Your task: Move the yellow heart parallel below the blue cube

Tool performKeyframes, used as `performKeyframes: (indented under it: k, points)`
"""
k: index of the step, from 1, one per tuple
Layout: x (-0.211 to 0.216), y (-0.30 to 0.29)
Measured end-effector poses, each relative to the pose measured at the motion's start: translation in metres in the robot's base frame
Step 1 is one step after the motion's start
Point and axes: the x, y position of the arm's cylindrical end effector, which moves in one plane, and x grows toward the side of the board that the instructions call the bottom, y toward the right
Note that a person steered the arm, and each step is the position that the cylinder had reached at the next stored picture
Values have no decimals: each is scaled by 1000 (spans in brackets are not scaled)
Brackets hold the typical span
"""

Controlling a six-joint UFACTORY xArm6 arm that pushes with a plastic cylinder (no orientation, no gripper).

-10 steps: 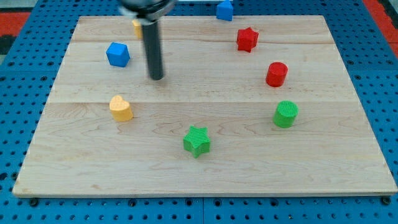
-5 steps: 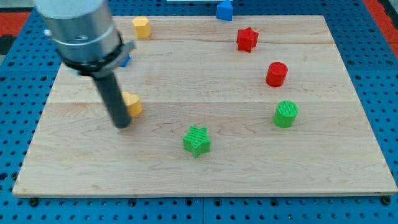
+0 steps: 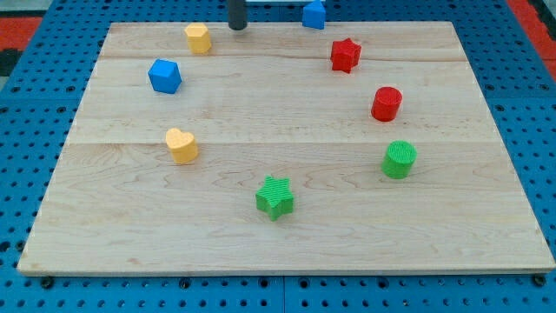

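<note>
A wooden board (image 3: 287,243) lies on a blue pegboard (image 3: 22,174). Near the board's top edge sits a yellow block (image 3: 198,38), and a blue block (image 3: 314,14) stands at the top edge itself. To the view's right, a red star (image 3: 345,55) is above a red cylinder (image 3: 387,103), with a green cylinder (image 3: 400,160) below that. A green star (image 3: 275,196) sits low near the middle.
</note>
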Motion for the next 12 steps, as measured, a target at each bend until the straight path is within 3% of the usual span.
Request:
performKeyframes:
  k: [1,2,3,5,6,8,9,10,11,12]
  points:
    - [1,-72]
    - [26,-73]
    - [75,-6]
    - [30,37]
    - [53,50]
    - [21,86]
    - [65,100]
    - [112,12]
    - [124,5]
    - [177,-41]
